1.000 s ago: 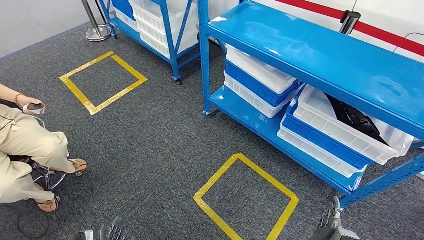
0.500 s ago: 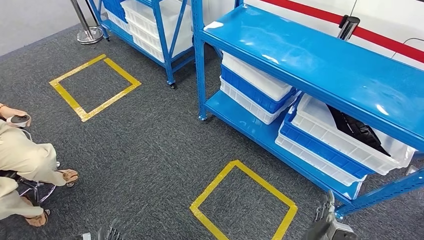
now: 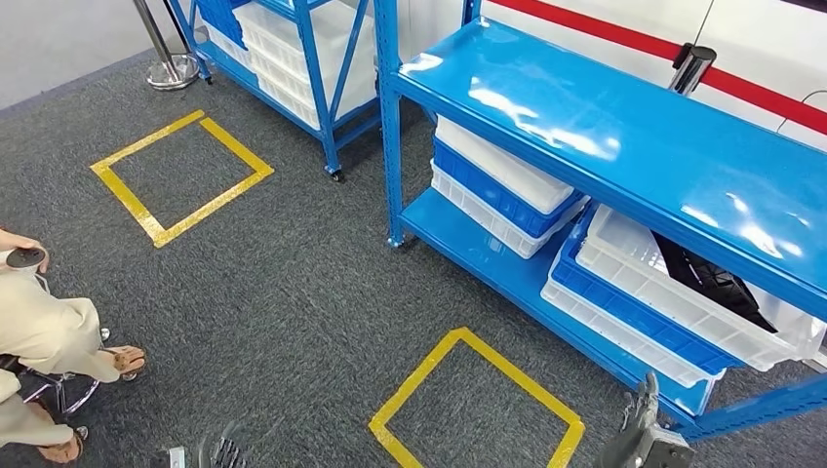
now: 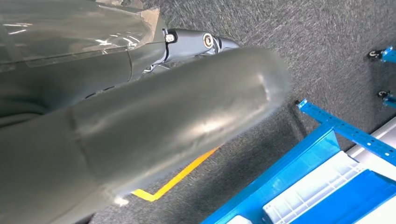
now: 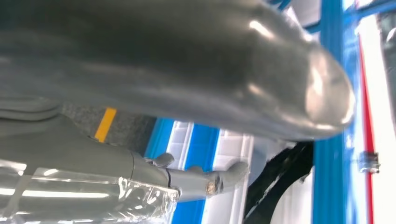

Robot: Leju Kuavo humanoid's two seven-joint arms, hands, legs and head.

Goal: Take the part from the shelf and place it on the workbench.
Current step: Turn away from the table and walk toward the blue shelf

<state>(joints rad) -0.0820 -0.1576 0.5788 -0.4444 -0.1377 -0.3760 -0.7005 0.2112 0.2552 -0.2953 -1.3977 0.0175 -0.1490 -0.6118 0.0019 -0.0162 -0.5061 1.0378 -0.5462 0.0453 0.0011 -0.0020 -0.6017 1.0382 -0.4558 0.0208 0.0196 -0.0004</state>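
A: Fingers (image 5: 229,175) on the right hand (image 5: 140,140) lie extended, nothing in them; thick thumb sits apart across the close view. Reads as empty, fingers loosely spread.

B: Left hand (image 4: 140,135)?

A: Thumb takes most of its wrist view, one finger (image 4: 201,44) pokes out beyond it, not curled around anything. Can't tell how far the rest are spread. From the head camera both hands hang low at the bottom edge, right hand just beside the corner post of the shelf (image 3: 624,146), left one over the carpet (image 3: 293,283).

B: Part location?

A: Black part (image 3: 707,278) lies inside the top white bin (image 3: 683,302), which sits on a blue bin on the lower deck, right end. Well apart from both hands. It also shows dark against the white bin wall past the right-hand fingers.

B: Anything else?

A: Yellow taped square (image 3: 478,400) on the carpet ahead of the shelf, a second one farther left. Person (image 3: 44,331) seated at the left edge.
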